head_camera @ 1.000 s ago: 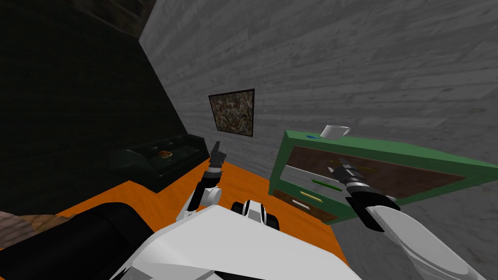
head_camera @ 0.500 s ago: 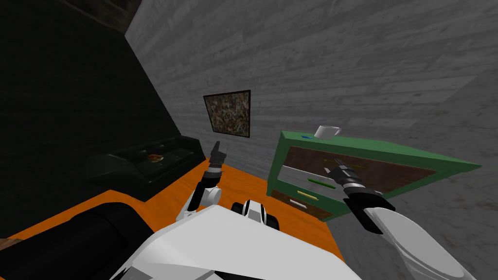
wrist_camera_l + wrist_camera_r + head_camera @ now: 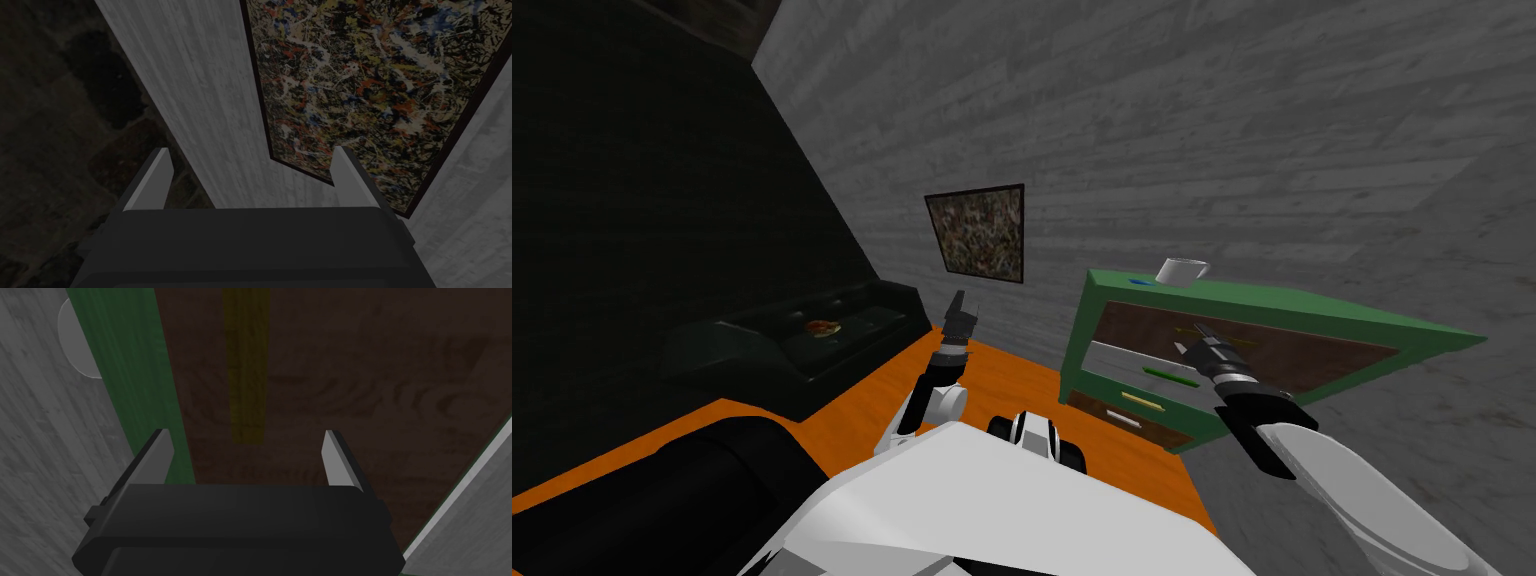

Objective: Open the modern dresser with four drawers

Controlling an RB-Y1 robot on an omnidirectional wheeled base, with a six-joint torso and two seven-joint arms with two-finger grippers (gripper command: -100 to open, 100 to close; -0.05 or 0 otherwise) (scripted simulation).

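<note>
Head view showed the left gripper (image 3: 959, 305) raised over the orange floor (image 3: 852, 405), fingers apart; the right gripper (image 3: 246, 438), likewise spread, faced the yellow handle (image 3: 246, 378) on the brown top drawer (image 3: 350, 388) of the green dresser (image 3: 1282, 300), which stood against the grey wall (image 3: 1212, 120)

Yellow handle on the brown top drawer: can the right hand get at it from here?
Probably yes. The right hand is open and faces the brown drawer front, with the yellow handle lined up between its fingers and nothing in between. It is not yet around the handle.
</note>
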